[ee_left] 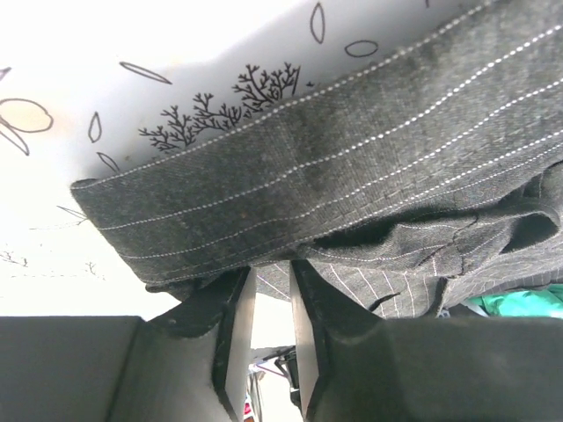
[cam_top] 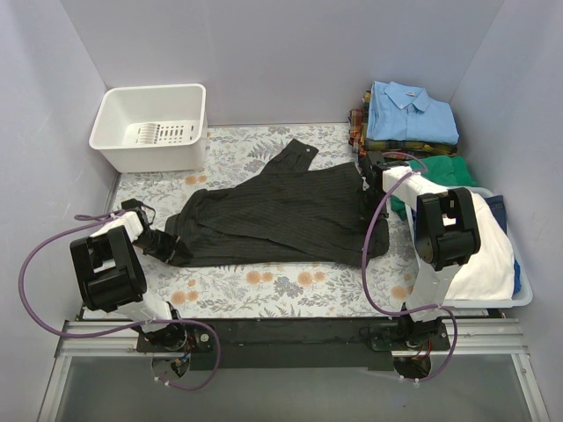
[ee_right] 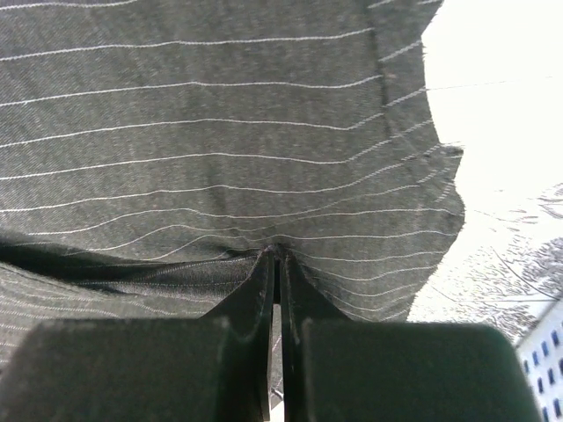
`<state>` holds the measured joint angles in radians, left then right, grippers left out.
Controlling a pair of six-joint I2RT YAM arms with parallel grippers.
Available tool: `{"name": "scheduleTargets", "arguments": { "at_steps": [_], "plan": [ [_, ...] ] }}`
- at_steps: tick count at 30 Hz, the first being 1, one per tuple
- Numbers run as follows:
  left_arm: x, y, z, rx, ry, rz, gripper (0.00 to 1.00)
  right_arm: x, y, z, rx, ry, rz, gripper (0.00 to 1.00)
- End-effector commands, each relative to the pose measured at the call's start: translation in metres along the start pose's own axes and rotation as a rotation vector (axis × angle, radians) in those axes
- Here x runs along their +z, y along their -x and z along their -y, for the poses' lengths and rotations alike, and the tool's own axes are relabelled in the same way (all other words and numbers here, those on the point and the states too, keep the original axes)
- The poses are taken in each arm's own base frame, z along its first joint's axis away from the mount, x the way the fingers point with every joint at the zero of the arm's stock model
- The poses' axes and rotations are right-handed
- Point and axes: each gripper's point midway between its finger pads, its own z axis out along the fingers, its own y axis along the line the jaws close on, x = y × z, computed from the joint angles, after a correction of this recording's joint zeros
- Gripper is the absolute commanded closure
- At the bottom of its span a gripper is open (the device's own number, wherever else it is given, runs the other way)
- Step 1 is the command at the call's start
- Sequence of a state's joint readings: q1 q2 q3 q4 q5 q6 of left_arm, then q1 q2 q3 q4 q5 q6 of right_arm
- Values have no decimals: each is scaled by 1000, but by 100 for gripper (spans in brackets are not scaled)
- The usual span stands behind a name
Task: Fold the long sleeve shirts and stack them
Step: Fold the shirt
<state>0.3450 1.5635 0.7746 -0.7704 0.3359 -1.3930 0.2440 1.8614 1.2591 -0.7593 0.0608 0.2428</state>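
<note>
A black pinstriped long sleeve shirt [cam_top: 281, 211] lies spread across the flowered table. My left gripper [cam_top: 169, 243] is at its left end. In the left wrist view a folded hem of the shirt [ee_left: 352, 158] lies across the tips of that gripper [ee_left: 271, 266]. Its fingers stand a narrow gap apart, and I cannot tell whether they pinch the cloth. My right gripper [cam_top: 369, 189] is at the shirt's right end. In the right wrist view the gripper [ee_right: 275, 255] is shut on the shirt [ee_right: 220, 132], which puckers at its tips.
Folded shirts are stacked at the back right, a light blue one [cam_top: 412, 112] on top of a plaid one [cam_top: 359, 132]. A white basket [cam_top: 154, 126] stands at the back left. A bin [cam_top: 519, 281] with white and green cloth sits at the right edge.
</note>
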Motion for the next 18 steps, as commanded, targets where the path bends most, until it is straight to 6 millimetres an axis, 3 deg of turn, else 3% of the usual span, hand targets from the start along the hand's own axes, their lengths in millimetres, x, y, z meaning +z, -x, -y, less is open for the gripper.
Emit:
{"name": "scheduleTargets", "arguments": {
  "at_steps": [1,12,18],
  "plan": [
    [21,22,-26,11,113,114,80,-17,17,15,39,-55,76,99],
    [28,23,-38,-26,162,121,83,-32,66,12,69,-32,177,99],
    [28,25,-38,-24,159,120,84,-17,72,11,81,-28,148,99]
  ]
}}
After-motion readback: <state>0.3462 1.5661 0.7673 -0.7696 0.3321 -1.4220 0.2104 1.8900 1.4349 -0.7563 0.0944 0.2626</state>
